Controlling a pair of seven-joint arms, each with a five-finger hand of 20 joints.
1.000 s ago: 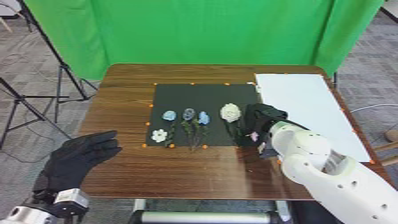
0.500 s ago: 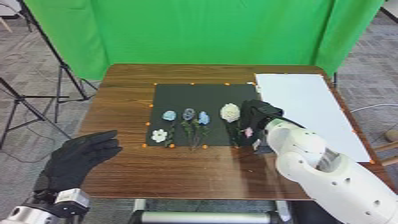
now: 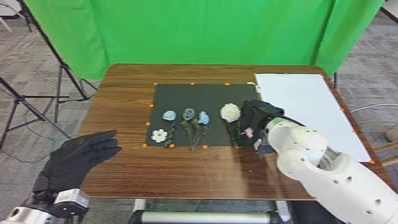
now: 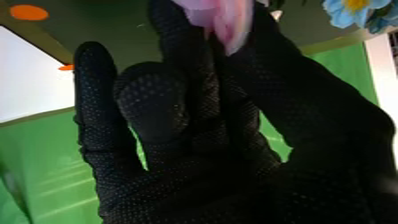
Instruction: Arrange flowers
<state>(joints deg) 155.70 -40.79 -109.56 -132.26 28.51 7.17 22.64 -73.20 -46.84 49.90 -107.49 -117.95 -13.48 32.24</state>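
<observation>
Head view: five flowers [image 3: 230, 112] are on the mat [image 3: 206, 93]. At its right side, the right hand [image 3: 259, 111] pinches the pink flower [image 3: 248, 132], likely left to place. Left of the mat, the left hand [image 3: 75, 154] is loose.

The left hand [image 3: 80, 156] hangs open and relaxed beyond its white wrist [image 3: 71, 196], fingers angled forward and inward. The white right arm [image 3: 304, 139] slants forward and inward from the bottom edge, its gloved right hand [image 3: 258, 113] pinching with the thumb [image 4: 298, 87] drawn close to the fingers [image 4: 151, 100].
</observation>
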